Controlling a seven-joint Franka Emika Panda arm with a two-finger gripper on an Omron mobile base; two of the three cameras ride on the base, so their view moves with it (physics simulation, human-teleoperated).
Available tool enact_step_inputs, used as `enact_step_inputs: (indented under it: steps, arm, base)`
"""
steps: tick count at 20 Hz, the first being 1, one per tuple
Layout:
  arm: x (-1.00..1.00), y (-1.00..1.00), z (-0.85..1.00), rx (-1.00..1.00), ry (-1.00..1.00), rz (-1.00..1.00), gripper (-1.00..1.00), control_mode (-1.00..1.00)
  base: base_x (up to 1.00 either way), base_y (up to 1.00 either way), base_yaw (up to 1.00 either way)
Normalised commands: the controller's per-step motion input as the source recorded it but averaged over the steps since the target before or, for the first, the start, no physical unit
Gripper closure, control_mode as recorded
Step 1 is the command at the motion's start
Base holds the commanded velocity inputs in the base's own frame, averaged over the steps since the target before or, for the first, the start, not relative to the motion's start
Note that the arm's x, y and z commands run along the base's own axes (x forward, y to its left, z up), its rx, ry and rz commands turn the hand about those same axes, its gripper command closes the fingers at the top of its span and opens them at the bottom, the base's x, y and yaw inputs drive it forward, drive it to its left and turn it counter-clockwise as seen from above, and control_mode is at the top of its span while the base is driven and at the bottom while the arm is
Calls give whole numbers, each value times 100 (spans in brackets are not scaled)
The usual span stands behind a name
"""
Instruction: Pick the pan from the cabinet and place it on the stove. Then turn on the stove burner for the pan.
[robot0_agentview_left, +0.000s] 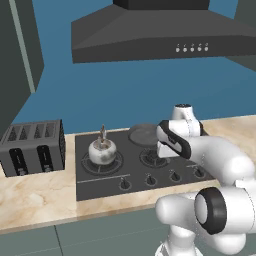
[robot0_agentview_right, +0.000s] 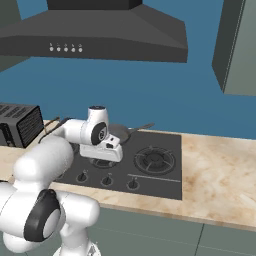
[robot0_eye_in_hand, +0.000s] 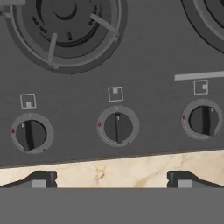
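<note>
Pincer (robot0_eye_in_hand: 111, 179) gapes wide, empty, above stove (robot0_eye_in_hand: 144, 61) knobs (robot0_eye_in_hand: 118, 127).

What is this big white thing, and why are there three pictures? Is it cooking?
The white thing is a robot arm in a pretend computer kitchen. Two pictures come from cameras behind it, one on each side. The third comes from a camera on its hand, looking down. Its gripper is open and holds nothing. It hangs above the knobs along the front of the black stove. On the stove sit a shiny kettle and, at the back, a dark pan. A toaster stands on the counter beside the stove. It looks ready to turn a knob, though that is a guess.
</note>
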Motion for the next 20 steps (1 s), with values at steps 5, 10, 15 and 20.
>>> enact_step_inputs:
  steps: [5,10,15,20]
  arm:
    - [0,-7,-20,1,1,0,-100,-100]
    - [0,-5,-21,1,0,0,-100,-100]
    - [-6,-1,-19,1,0,0,-100,-100]
    - [-2,0,-21,0,0,0,-100,-100]
  base:
    - [0,0,0]
    - [0,0,0]
    - [0,0,0]
    - [0,0,0]
